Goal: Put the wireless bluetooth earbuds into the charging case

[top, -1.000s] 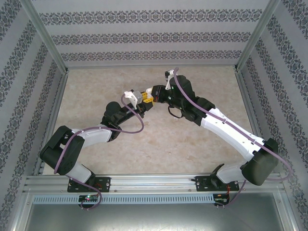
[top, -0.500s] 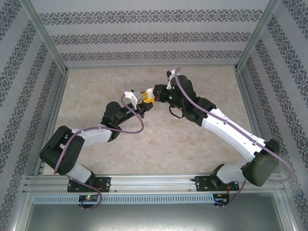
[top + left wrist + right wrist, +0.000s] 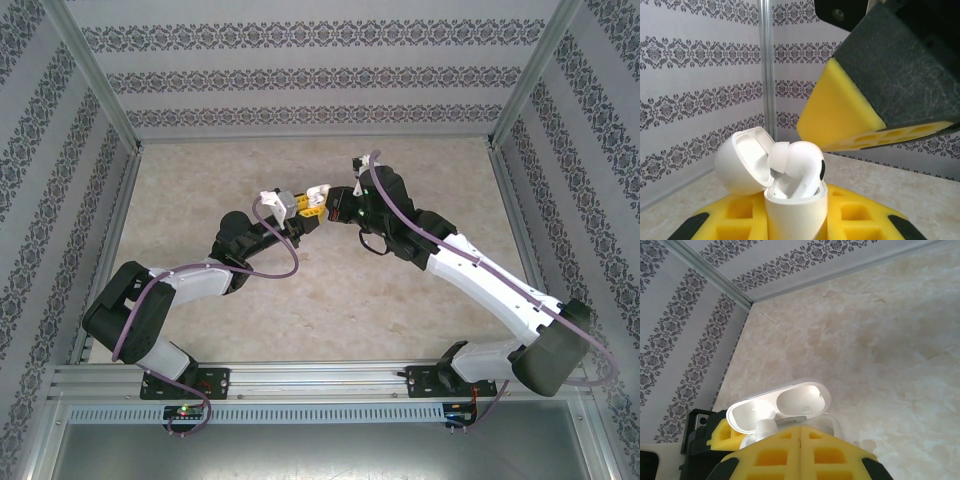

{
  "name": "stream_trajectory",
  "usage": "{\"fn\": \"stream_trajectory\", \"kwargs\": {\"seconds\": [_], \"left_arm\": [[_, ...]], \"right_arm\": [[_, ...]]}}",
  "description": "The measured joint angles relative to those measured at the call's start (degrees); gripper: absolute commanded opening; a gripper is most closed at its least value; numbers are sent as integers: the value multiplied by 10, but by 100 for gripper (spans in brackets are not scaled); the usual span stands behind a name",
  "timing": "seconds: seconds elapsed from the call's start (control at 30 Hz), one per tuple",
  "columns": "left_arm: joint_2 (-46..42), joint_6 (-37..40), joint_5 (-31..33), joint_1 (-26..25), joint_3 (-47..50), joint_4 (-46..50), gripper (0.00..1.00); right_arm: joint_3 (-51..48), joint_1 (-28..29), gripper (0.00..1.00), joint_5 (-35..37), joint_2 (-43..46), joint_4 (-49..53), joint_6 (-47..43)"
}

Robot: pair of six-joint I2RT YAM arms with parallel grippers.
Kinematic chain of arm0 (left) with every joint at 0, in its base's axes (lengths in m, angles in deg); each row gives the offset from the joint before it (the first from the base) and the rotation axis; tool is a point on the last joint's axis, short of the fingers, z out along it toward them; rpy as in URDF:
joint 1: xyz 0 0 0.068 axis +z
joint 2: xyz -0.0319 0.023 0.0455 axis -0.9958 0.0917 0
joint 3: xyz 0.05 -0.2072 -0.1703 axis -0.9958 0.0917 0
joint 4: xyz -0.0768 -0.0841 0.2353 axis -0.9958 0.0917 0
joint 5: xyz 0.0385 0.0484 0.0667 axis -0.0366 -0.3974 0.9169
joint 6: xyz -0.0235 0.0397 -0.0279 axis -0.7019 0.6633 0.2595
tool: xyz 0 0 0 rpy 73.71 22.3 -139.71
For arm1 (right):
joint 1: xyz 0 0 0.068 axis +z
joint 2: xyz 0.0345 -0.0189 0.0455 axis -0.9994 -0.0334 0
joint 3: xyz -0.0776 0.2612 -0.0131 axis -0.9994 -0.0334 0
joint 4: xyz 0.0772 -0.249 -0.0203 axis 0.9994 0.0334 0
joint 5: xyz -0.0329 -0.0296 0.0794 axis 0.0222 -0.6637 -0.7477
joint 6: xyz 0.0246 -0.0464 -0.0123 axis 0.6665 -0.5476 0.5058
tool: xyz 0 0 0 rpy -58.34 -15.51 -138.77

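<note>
1. Left gripper (image 3: 296,208) pinches the open case (image 3: 795,216).
2. Earbud (image 3: 799,166) sits in the case, its head poking out.
3. Right gripper (image 3: 801,435) is fully closed just above the earbud, nothing visibly held.
4. Step is likely seating; next needs a gentle downward push.

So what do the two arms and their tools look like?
Left arm and right arm: black joints, white link covers, a purple cable looping along each. Left tool and right tool carry yellow pads with square pockets and black backing.
</note>
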Motion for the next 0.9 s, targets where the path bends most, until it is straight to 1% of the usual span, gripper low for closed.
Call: {"fn": "stream_trajectory", "kwargs": {"seconds": [0.53, 0.9], "left_arm": [[-5, 0, -4, 0, -2, 2, 0], [-5, 0, -2, 1, -2, 9, 0]], "right_arm": [[0, 2, 0, 0, -5, -2, 2], [11, 23, 0, 9, -5, -3, 4]]}}
